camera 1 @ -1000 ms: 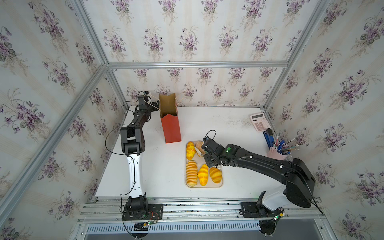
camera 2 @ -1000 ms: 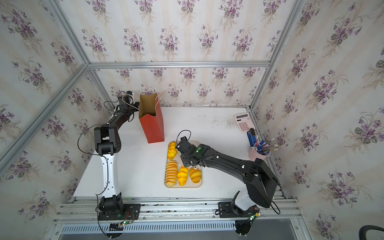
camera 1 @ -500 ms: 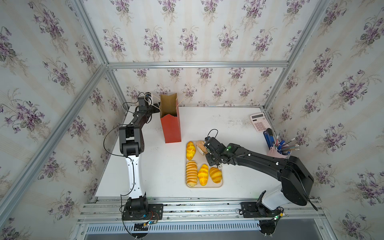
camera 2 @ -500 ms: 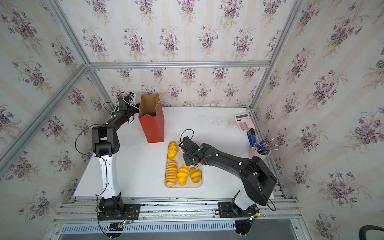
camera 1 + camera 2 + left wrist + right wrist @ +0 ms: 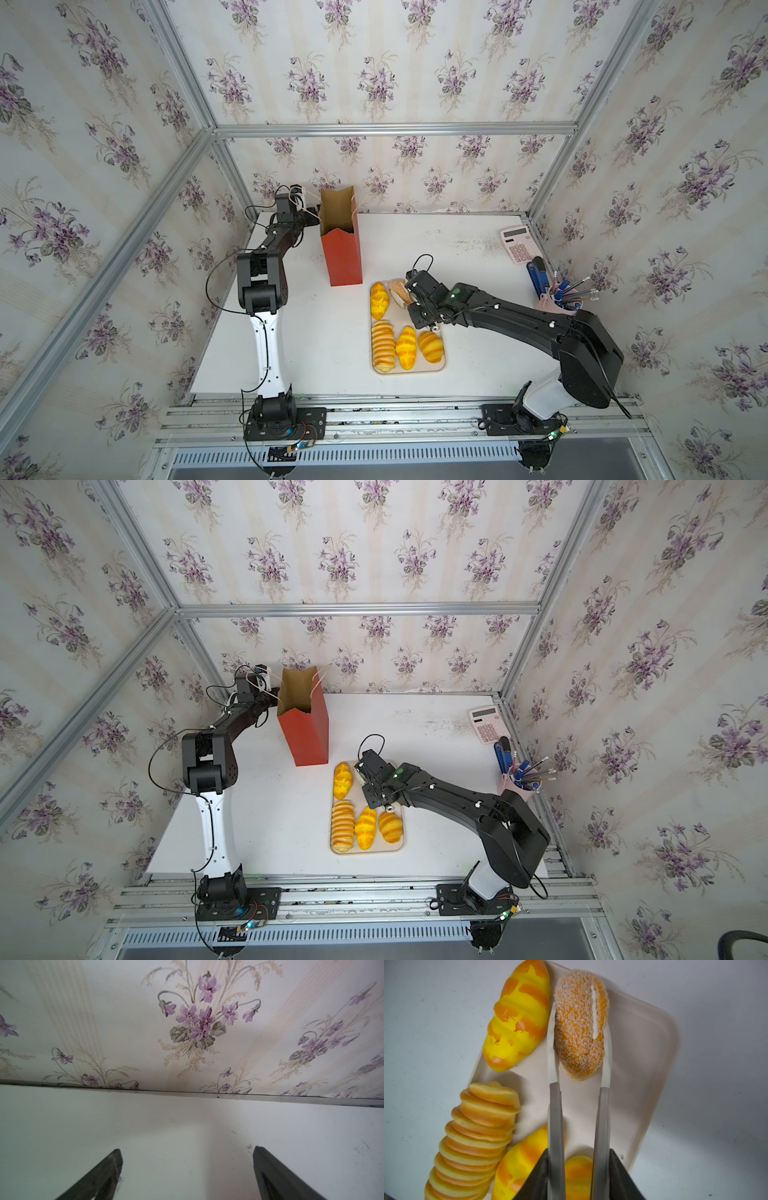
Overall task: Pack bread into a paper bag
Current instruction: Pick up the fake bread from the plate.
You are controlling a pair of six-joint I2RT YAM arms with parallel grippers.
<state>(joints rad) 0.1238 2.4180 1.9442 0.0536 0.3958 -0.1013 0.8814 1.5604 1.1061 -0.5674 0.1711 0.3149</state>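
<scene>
While the tray [image 5: 415, 371] holds four yellow rolls [image 5: 379, 300] and one speckled bun [image 5: 397, 291], the right arm [image 5: 519, 318] reaches low, and the right gripper [image 5: 580, 1020] clasps the bun with tongs; the left gripper [image 5: 187, 1151] is spread open beside the one upright bag [image 5: 343, 257].

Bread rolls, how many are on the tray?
5. Far end: yellow roll, speckled bun. Near end: ridged loaf, two more yellow rolls.
</scene>
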